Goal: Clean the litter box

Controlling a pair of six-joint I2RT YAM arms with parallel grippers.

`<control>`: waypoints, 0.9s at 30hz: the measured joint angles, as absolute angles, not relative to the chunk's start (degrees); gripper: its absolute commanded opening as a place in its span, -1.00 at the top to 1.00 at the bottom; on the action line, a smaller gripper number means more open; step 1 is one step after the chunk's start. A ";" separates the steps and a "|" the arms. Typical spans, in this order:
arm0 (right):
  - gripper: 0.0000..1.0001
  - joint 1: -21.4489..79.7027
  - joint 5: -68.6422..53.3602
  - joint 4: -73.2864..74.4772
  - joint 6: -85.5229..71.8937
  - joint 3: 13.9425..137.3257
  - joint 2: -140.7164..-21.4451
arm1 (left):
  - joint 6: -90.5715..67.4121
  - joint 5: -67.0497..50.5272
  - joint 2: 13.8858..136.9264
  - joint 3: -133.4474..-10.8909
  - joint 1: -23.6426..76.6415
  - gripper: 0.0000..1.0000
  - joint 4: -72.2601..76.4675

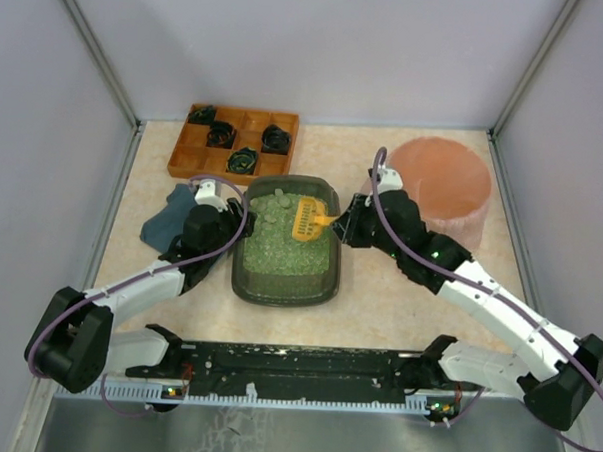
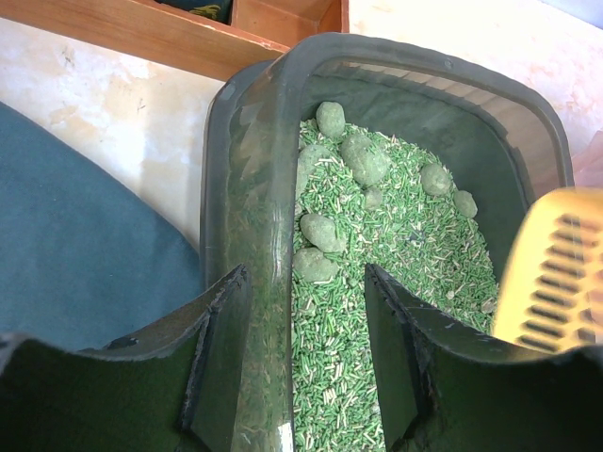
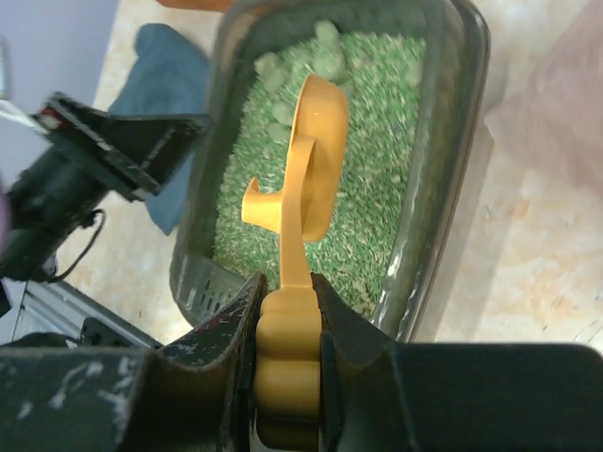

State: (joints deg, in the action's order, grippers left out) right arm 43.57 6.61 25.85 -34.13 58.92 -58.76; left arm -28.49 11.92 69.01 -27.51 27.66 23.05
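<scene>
Finding the litter box (image 1: 283, 298) lying mid-table in the overhead view, long side running near to far, just near of a wooden compartment tray (image 1: 184, 159). Reaching in from the left with the left gripper (image 1: 235, 229) at the box's left wall. Reaching from the right with the right gripper (image 1: 344, 226), pinching the handle of a yellow scoop (image 1: 304, 216), slotted blade hanging over the far right of the litter. Getting only from above the whole pink bin (image 1: 439, 177) standing far right, and the whole blue cloth (image 1: 166, 225) lying left of the box.

Learning more from the left wrist: straddling the box wall with jaws part-open, one finger outside, the other over the litter, leaving a strip of granules showing between wall and inner finger. Picking out rounded clumps (image 2: 363, 155) toward the far end.

Confirming from the right wrist: jaws pressing on the scoop handle, blade turning on edge above the green granules.

Resting everything on a beige mottled tabletop (image 1: 398, 300), walled in left, right and far by plain pale grey panels (image 1: 319, 47).
</scene>
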 measured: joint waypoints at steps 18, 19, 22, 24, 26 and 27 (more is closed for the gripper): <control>1.00 49.50 22.94 21.04 -68.34 53.80 -72.53 | -28.49 11.92 69.01 -27.53 27.66 -0.15 23.00; 1.00 50.02 23.64 21.10 -69.93 53.80 -72.90 | -28.47 11.92 69.01 -27.53 27.66 -0.15 22.98; 1.00 50.96 25.39 21.54 -74.87 53.93 -73.80 | -28.49 11.92 69.01 -27.53 27.66 -0.15 22.92; 1.00 51.00 25.87 22.33 -77.41 54.46 -74.61 | -28.49 11.92 69.04 -27.53 27.66 -0.15 22.87; 1.00 51.00 25.87 22.48 -79.53 54.94 -75.61 | -28.49 11.92 69.17 -27.53 27.66 -0.15 22.85; 1.00 51.00 25.85 22.55 -80.34 55.24 -76.18 | -28.47 11.92 69.23 -27.53 27.66 -0.15 22.79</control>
